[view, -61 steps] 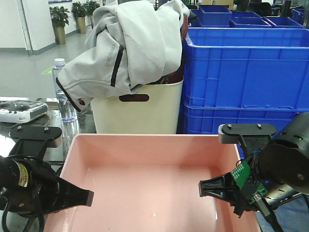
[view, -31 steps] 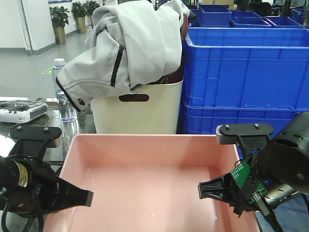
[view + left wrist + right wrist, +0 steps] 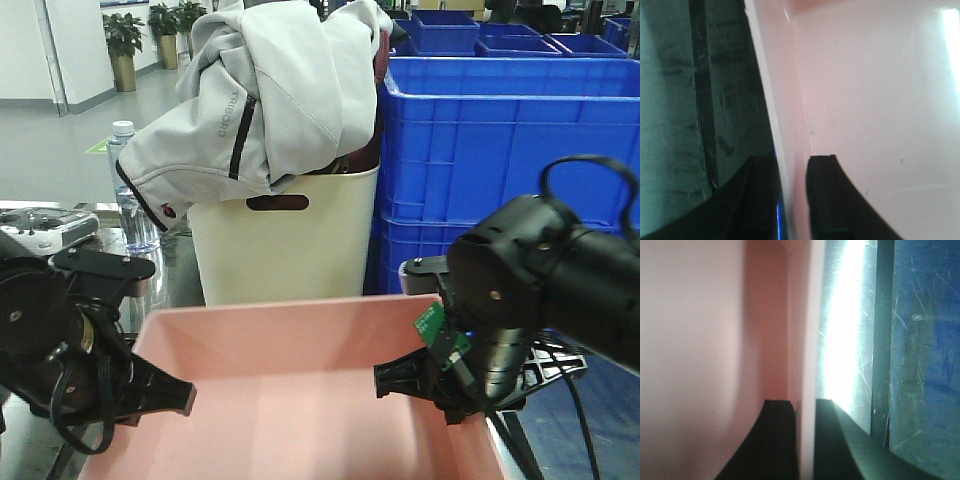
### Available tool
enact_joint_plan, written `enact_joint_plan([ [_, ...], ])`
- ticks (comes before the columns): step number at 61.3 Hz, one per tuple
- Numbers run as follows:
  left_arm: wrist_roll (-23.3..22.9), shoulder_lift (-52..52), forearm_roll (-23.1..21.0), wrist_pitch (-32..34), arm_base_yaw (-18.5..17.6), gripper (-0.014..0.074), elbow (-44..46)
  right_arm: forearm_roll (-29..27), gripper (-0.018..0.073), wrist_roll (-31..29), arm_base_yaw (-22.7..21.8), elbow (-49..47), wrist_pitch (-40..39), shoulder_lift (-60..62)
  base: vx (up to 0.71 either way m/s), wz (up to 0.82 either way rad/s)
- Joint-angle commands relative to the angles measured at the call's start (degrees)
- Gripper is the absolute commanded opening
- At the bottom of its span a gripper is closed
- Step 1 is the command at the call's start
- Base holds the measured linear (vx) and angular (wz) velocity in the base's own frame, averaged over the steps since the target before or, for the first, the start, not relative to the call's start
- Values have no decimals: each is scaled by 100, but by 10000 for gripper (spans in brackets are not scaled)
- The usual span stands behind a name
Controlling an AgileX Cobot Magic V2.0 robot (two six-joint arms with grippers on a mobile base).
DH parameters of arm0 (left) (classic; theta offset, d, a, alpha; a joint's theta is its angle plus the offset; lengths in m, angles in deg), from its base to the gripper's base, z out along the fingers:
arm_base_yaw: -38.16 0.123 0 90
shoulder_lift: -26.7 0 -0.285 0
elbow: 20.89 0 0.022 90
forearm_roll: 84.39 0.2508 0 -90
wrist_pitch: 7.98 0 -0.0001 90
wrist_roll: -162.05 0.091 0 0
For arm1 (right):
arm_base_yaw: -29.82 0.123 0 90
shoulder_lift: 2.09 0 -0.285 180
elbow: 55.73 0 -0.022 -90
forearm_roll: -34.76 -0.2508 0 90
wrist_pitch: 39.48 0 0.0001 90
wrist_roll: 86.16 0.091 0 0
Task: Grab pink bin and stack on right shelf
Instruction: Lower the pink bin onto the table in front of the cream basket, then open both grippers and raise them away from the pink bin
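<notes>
The pink bin (image 3: pixel 300 390) is held between my two grippers, close in front of the camera. My left gripper (image 3: pixel 165 397) is shut on its left wall, and my right gripper (image 3: pixel 400 380) is shut on its right wall. In the left wrist view the left gripper (image 3: pixel 790 165) stands astride the bin's wall (image 3: pixel 785 100), one finger inside and one outside. In the right wrist view the right gripper (image 3: pixel 805 405) pinches the pink wall (image 3: pixel 802 315) the same way. The right shelf, glossy dark grey (image 3: pixel 850 340) with a black tape line (image 3: pixel 882 340), lies below the bin.
A cream handled tub (image 3: pixel 290 235) with a grey jacket (image 3: pixel 270 90) draped over it stands just behind the bin. Stacked blue crates (image 3: pixel 500 150) stand at the right. A water bottle (image 3: pixel 130 200) and a white controller (image 3: pixel 40 228) are at the left.
Both arms have come down a little with the bin still gripped. The right arm has moved down and to the left. The bin's far rim now sits lower in the view and less of its floor shows.
</notes>
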Motion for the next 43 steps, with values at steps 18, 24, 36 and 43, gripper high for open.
enact_joint_plan([
  [18,382,445,-48,301,-13,588,246,328,427,-217,-35,-198,30,343,0,0],
  [24,688,819,-411,291,-13,588,246,242,447,-364,-28,-198,18,683,0,0],
  [36,1497,1829,-912,127,-13,588,147,-27,448,-867,-28,449,-438,1842,0,0],
  [43,1775,2542,-1095,247,-13,588,-307,-393,448,-1436,-28,1216,-1054,2792,0,0],
])
